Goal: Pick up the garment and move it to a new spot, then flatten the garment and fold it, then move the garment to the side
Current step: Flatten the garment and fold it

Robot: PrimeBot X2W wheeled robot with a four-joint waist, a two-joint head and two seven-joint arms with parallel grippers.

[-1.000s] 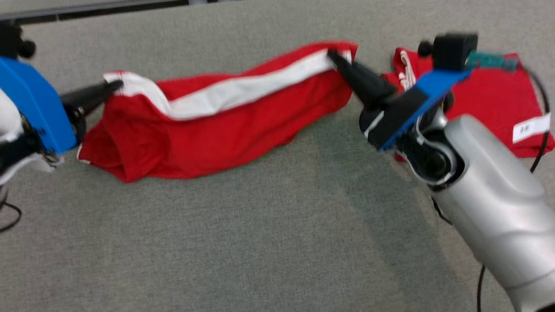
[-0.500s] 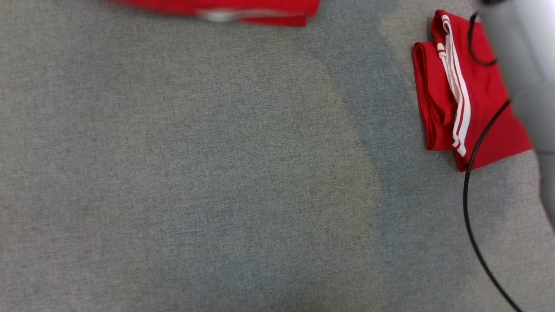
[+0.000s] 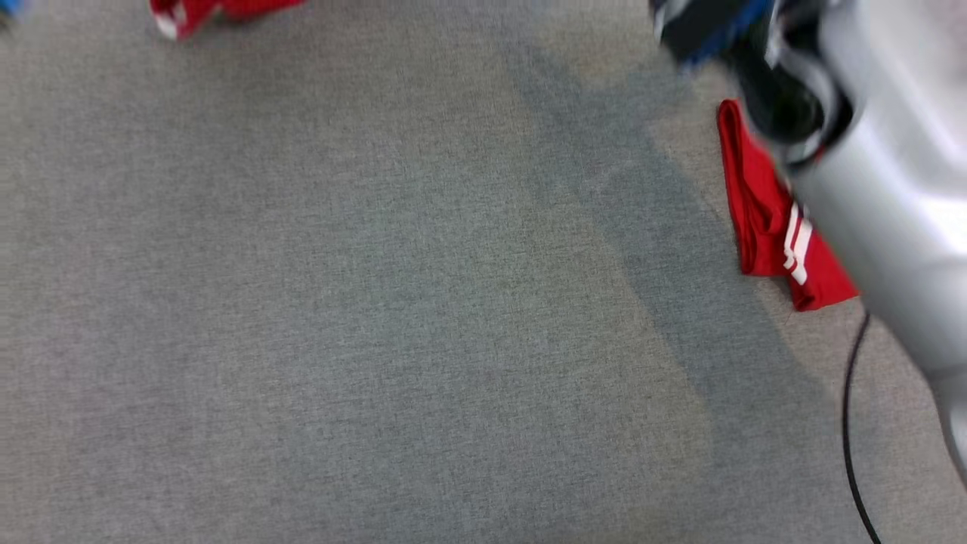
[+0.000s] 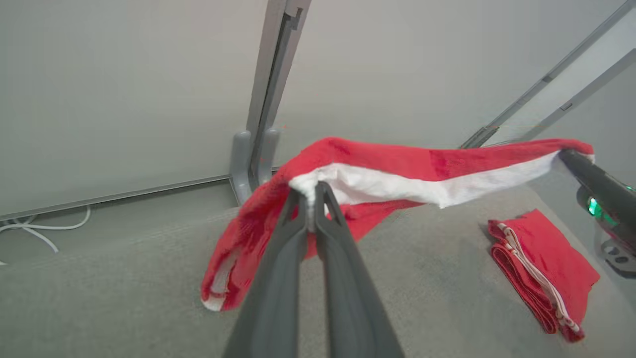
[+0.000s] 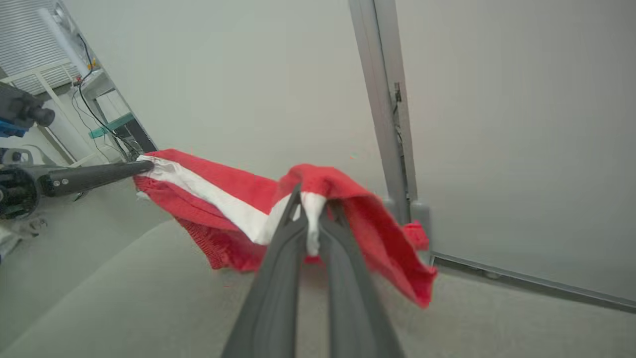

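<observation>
Noting, far left, a white cable (image 4: pixel 39 228) lying at the foot of the pale wall, beyond the grey table (image 3: pixel 378 302). Pinching the left end of the red garment (image 4: pixel 397 159) by its white band with the left gripper (image 4: pixel 312 191), with fingers pressed tight on the cloth. Holding the garment stretched in the air above the far part of the table, letting one loose corner droop toward the surface beside the left gripper. Facing a grey upright post (image 4: pixel 263 99) on the wall, right behind the hanging cloth and near it. Clamping the other end of the white band with the right gripper (image 5: pixel 313 196), likewise squeezed shut on fabric. Blocking the right side of the head view with the silver right forearm (image 3: pixel 891 189), partly covering a folded red garment (image 4: pixel 541 258) lying on the table near the right gripper, apart from the held one. Trailing a black cable (image 3: pixel 850 423) down along the right edge.
</observation>
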